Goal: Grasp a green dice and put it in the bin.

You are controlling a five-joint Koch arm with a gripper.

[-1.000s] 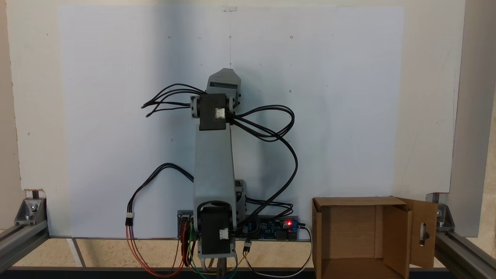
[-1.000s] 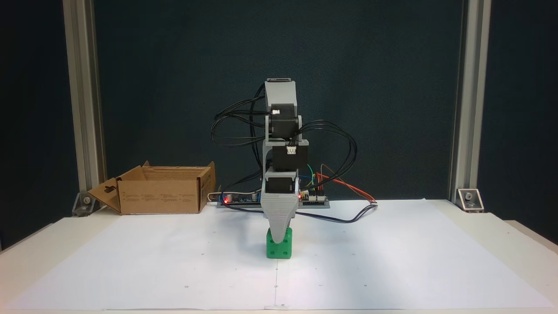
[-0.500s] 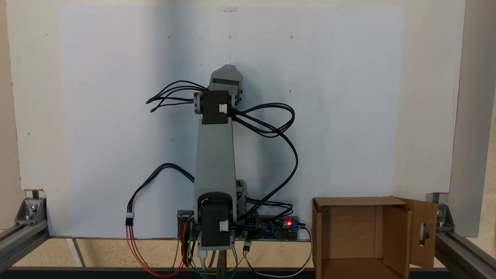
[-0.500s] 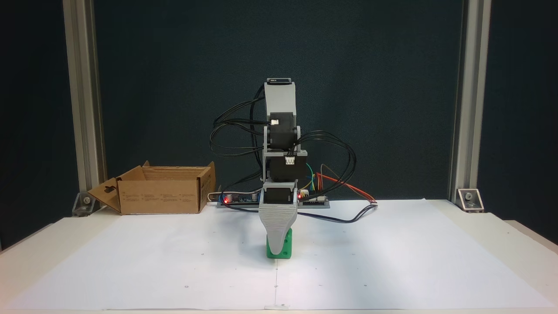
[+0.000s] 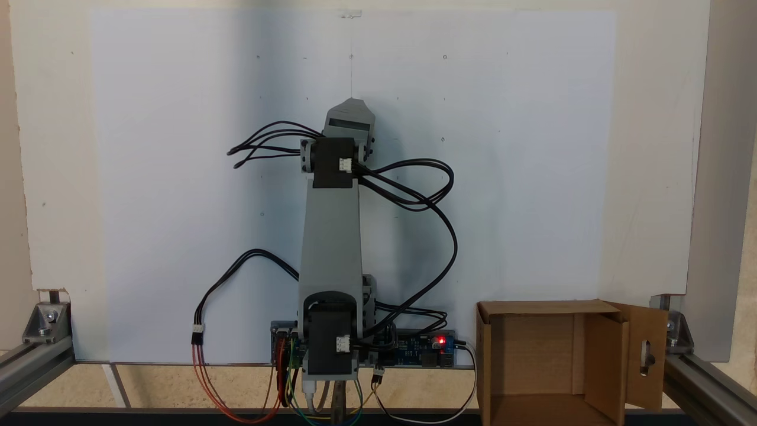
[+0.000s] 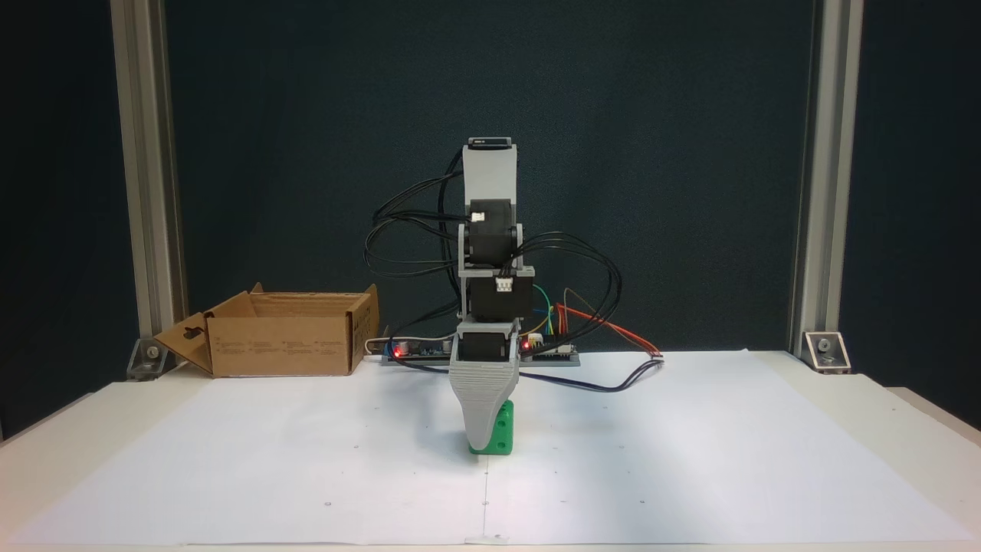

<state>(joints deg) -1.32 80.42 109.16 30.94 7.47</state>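
The green dice sits on the white paper in the middle of the table. My gripper hangs straight down over it. The broad grey front jaw covers the dice's left part and its tip reaches almost to the paper. The other jaw lies behind it, so the gap between them is hidden. From above, in a fixed view, the arm's wrist hides the dice. The bin, an open brown cardboard box, stands at the back left, far from the dice; it also shows from above with its slotted flap.
A controller board with red lights and loose cables lies behind the arm's base. Aluminium frame posts stand at the back corners. Wide stretches of paper lie to either side of the dice.
The arm has sunk lower and shifted slightly left in the front-facing fixed view. The grey jaw now covers more of the dice, which has stayed in place.
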